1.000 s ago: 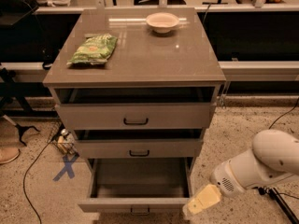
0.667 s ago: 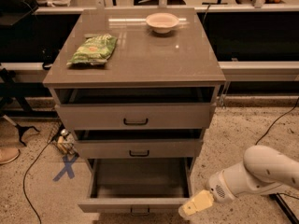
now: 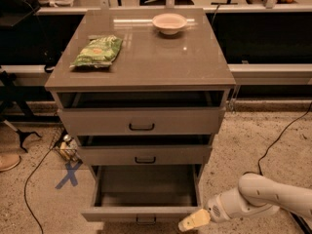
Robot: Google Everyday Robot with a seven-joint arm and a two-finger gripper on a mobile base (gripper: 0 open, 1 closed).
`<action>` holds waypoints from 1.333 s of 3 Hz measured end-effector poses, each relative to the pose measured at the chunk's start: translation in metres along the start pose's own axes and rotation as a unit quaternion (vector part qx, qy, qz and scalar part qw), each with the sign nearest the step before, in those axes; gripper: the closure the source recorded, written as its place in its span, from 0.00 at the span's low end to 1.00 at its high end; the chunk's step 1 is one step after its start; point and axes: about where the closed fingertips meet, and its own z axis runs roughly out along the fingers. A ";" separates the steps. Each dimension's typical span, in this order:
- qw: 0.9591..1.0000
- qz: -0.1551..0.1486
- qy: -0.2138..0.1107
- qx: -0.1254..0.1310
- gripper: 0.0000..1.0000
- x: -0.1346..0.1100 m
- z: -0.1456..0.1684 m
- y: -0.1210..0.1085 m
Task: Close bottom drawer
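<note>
The bottom drawer of the grey-beige cabinet stands pulled far out, its deep grey box open and empty, its small dark handle at the frame's lower edge. The middle drawer and the top drawer above it are each slightly open. My gripper, with yellowish fingertips, comes in from the lower right on a white arm. It sits right at the right end of the bottom drawer's front panel.
A green snack bag and a white bowl lie on the cabinet top. Cables run over the speckled floor on both sides. A blue X is taped on the floor at the left, next to a small wire basket.
My gripper and arm have moved left and down, from beside the cabinet's right side to the right end of the bottom drawer's front. The drawers have not moved.
</note>
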 end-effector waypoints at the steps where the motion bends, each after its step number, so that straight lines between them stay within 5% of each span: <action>1: 0.999 0.034 0.001 -0.028 0.00 0.016 0.049 -0.029; 2: 0.996 0.062 -0.003 -0.060 0.01 0.027 0.098 -0.056; 4: 0.994 0.073 -0.010 -0.084 0.46 0.029 0.150 -0.086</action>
